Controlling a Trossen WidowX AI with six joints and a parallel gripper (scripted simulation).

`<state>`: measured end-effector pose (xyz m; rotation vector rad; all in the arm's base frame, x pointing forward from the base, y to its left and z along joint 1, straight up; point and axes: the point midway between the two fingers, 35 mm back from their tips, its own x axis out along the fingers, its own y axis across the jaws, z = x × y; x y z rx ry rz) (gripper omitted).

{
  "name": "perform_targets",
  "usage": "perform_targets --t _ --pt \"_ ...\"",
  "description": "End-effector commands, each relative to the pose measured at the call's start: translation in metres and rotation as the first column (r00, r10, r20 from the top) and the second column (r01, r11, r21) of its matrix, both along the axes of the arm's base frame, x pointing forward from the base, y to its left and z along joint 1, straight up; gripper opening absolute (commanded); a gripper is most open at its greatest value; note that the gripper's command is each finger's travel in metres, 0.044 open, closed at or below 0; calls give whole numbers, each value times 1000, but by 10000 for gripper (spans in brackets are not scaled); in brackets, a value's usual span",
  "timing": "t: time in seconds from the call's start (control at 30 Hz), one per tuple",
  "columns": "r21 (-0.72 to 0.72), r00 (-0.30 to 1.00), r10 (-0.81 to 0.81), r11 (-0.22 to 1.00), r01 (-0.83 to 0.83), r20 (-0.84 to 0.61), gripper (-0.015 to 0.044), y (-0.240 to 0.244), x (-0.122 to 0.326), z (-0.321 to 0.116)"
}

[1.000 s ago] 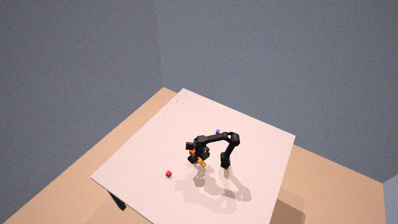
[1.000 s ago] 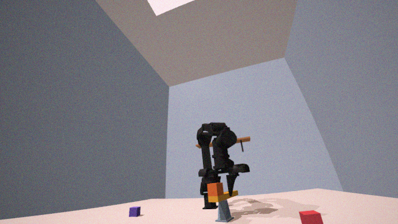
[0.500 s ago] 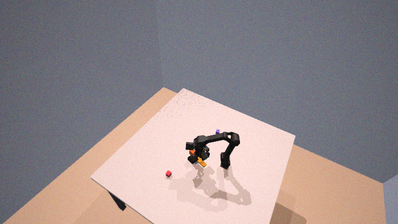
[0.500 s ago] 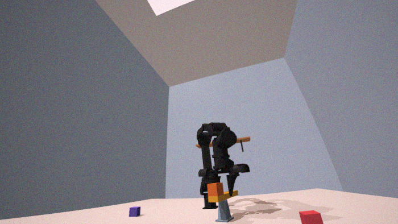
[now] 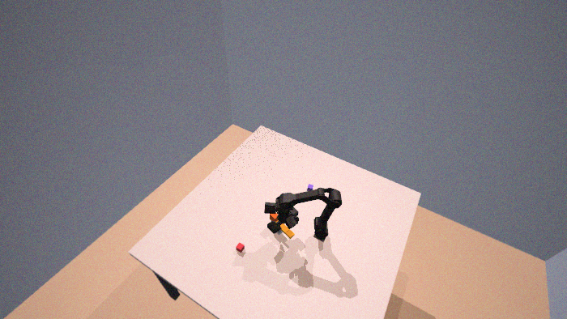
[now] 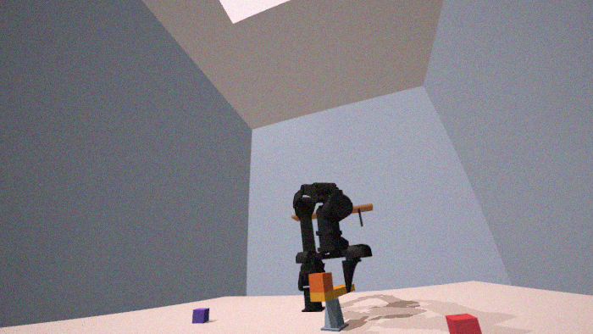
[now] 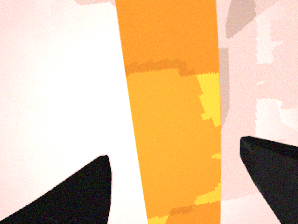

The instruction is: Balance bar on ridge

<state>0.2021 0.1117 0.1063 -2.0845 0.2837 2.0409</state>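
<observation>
The yellow-orange bar (image 5: 287, 231) (image 6: 343, 290) (image 7: 175, 115) carries an orange block (image 5: 274, 217) (image 6: 320, 285) at one end. The bar lies across the top of the blue-grey ridge (image 6: 334, 315), clear of the table, and looks roughly level. The ridge stands on the table and is mostly hidden in the top view and hidden below the bar in the wrist view. My gripper (image 5: 283, 225) (image 6: 326, 290) (image 7: 176, 155) is open, its fingers on either side of the bar. The wrist view shows a gap between each finger and the bar.
A red cube (image 5: 240, 247) (image 6: 464, 325) and a purple cube (image 5: 310, 187) (image 6: 201, 315) stand on the pale table (image 5: 194, 243) (image 6: 263, 315), away from the ridge. A brown plank (image 6: 365, 208) shows in the background behind the arm.
</observation>
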Motion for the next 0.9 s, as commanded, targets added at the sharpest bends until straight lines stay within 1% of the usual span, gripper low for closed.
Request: perform_targets --t 0.0,0.07,0.2,0.43,0.5,0.87 --pt "0 1000 0 1000 0 0 395 0 0 0" --pt "0 1000 0 1000 0 0 440 0 0 0" --pt "0 1000 0 1000 0 0 440 1 1 7" --pt "0 1000 0 1000 0 0 440 0 1 84" --pt "0 1000 0 1000 0 0 440 -1 -2 98" --pt "0 1000 0 1000 0 0 440 -1 -2 100"
